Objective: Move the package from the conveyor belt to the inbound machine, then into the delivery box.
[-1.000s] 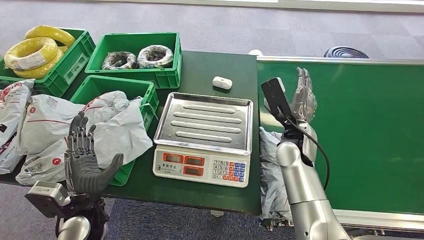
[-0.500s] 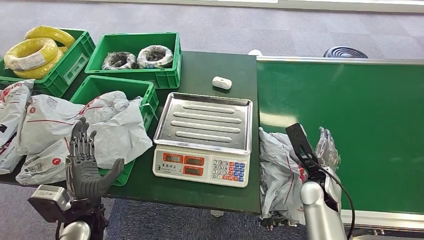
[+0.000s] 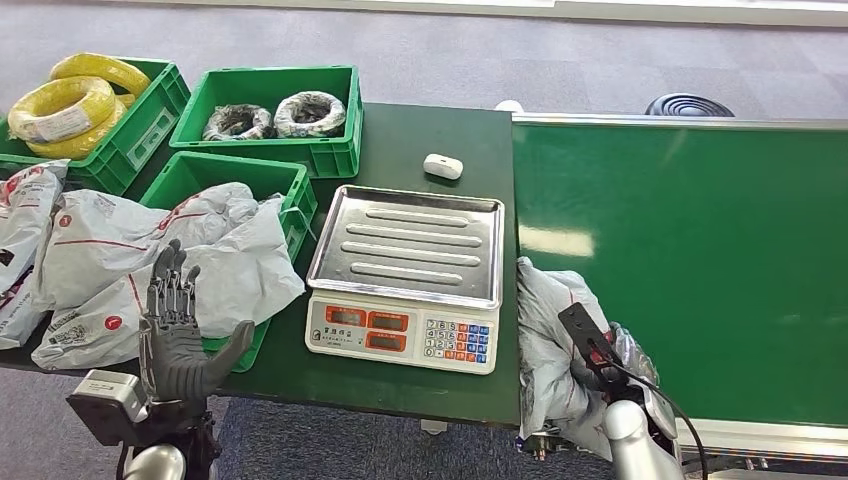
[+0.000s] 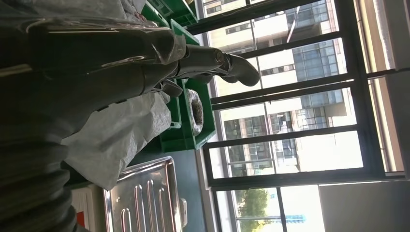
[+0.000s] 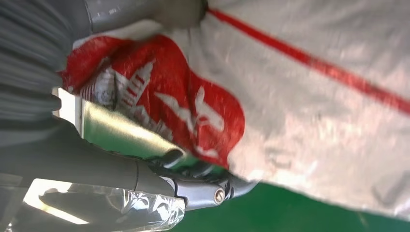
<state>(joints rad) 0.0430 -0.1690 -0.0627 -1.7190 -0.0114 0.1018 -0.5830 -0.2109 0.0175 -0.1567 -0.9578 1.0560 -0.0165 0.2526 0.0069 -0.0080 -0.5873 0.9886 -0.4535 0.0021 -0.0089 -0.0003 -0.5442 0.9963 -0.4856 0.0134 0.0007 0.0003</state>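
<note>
- Right hand [image 3: 628, 352]: low at the near edge of the green conveyor belt [image 3: 700, 250], right up against the crumpled grey plastic mailer package with red stripe and red logo [image 3: 555, 340]. In the right wrist view the dark fingers [image 5: 203, 186] run just beside the bag's edge, grey thumb on its other side; can't tell if the grip is actually closed on it.
- Package sits at the near left corner of the belt, partly hanging over the belt's edge, just beside the dark green table [image 3: 440, 130].
- Left hand [image 3: 180, 330]: raised at the near left of the table, palm up-ish, fingers spread and upright, thumb out to the side, holding nothing. The left wrist view shows its fingers [image 4: 212, 63] extended in free air.
- Silver-tray electronic scale with white base and red displays [image 3: 410, 270]: middle of the table, tray bare, just left of the package.
- Small white oval device [image 3: 444, 165]: on the table behind the scale.
- Pile of grey plastic mailer bags with red markings [image 3: 150, 250]: fills the near green plastic crate [image 3: 290, 185] and spills over its left side, just behind the left hand.
- Far green plastic crate with two dark wire coils [image 3: 270, 115]: behind the near crate.
- Leftmost green crate with yellow cable coils [image 3: 75, 100]: far left corner.
- Black ribbed round object [image 3: 690, 105]: on the floor beyond the belt's far edge.
</note>
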